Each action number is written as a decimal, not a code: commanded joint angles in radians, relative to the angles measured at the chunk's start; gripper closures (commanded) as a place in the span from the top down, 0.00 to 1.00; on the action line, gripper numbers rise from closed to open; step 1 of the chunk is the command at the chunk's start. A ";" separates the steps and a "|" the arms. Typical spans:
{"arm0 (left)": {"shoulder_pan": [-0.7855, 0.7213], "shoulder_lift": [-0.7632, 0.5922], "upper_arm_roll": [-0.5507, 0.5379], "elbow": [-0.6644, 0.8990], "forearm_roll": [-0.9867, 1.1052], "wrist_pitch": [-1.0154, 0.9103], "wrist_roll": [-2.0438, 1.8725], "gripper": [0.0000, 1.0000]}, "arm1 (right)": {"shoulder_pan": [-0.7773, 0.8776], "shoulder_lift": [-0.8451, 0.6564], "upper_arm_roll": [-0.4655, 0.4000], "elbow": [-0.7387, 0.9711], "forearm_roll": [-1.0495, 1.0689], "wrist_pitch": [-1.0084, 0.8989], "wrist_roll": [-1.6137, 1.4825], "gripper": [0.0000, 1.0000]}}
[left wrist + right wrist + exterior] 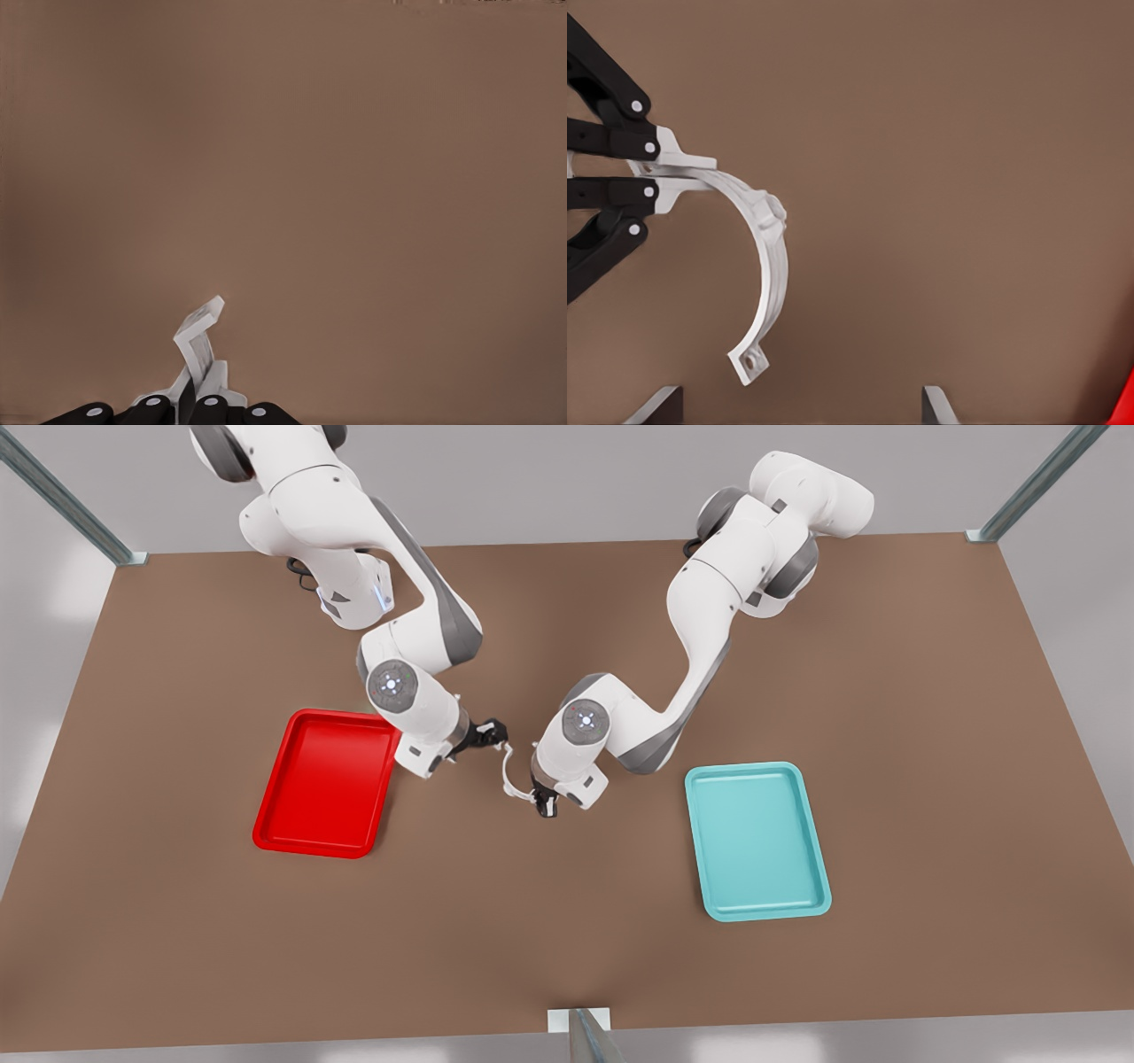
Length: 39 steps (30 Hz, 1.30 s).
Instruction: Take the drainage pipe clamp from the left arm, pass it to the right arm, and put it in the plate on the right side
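White and thin, the drainage pipe clamp [507, 771] is hanging in the air above the brown desk [904, 691], between the two grippers and roughly midway between the two trays. The left arm (the one on the front view's right) is reaching in from the far edge, bending sharply at the elbow and pointing its wrist down toward the desk; the left gripper [543, 804] is pinching one tabbed end of the clamp [199, 341] with its fingers closed on it, as the left wrist view shows at the left gripper [182, 413]. The right arm is leaning in from the front view's left, its wrist lying nearly level, and the right gripper [490, 735] is sitting just beside the clamp's other end. In the right wrist view the right gripper [799, 405] is standing wide open, with the clamp [769, 257] curving away from the left gripper [666, 173]. The red plate [323, 784] is lying just beside the right arm's wrist; a teal tray [757, 841] is lying well apart on the other side.
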 commanded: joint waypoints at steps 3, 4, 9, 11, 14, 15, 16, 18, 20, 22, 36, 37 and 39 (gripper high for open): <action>-0.001 -0.002 0.000 -0.001 -0.027 -0.010 -0.047 0.21 | 0.024 -0.026 0.000 -0.084 0.002 0.208 0.189 1.00; -0.001 -0.002 0.000 -0.001 -0.027 -0.012 -0.047 0.21 | 0.031 -0.025 0.000 -0.092 0.002 0.217 0.190 1.00; 0.001 -0.002 0.000 -0.001 -0.027 -0.013 -0.045 0.21 | 0.073 -0.026 0.000 -0.162 0.002 0.331 0.190 1.00; 0.001 -0.003 0.000 -0.001 -0.027 -0.013 -0.045 0.21 | 0.077 -0.026 0.000 -0.171 0.002 0.334 0.190 1.00; 0.001 -0.003 0.000 -0.001 -0.028 -0.013 -0.047 0.21 | 0.091 -0.012 0.000 -0.171 0.002 0.334 0.190 1.00; 0.001 -0.003 0.000 -0.001 -0.030 -0.013 -0.047 0.21 | 0.096 -0.008 0.000 -0.171 0.002 0.334 0.190 1.00; 0.001 -0.003 0.000 -0.001 -0.030 -0.013 -0.047 0.21 | 0.097 0.000 0.000 -0.171 0.002 0.334 0.190 1.00; -0.001 -0.003 0.000 -0.001 -0.028 -0.013 -0.048 0.21 | 0.100 0.008 0.000 -0.171 0.002 0.334 0.190 1.00; -0.001 -0.003 0.000 -0.001 -0.028 -0.013 -0.048 0.21 | 0.100 0.028 0.000 -0.165 0.000 0.335 0.190 1.00; -0.001 -0.003 -0.002 -0.001 -0.028 -0.021 -0.047 0.21 | 0.099 0.051 0.000 -0.153 0.000 0.335 0.189 1.00; -0.001 -0.003 -0.002 -0.001 -0.028 -0.019 -0.047 0.21 | 0.096 0.129 0.000 -0.127 0.000 0.406 0.187 0.92; -0.001 -0.003 -0.002 -0.001 -0.027 -0.019 -0.047 0.21 | 0.096 0.129 0.000 -0.127 0.000 0.406 0.187 0.83; -0.001 -0.003 -0.002 -0.001 -0.027 -0.019 -0.047 0.21 | 0.097 0.127 0.000 -0.127 0.000 0.406 0.187 0.38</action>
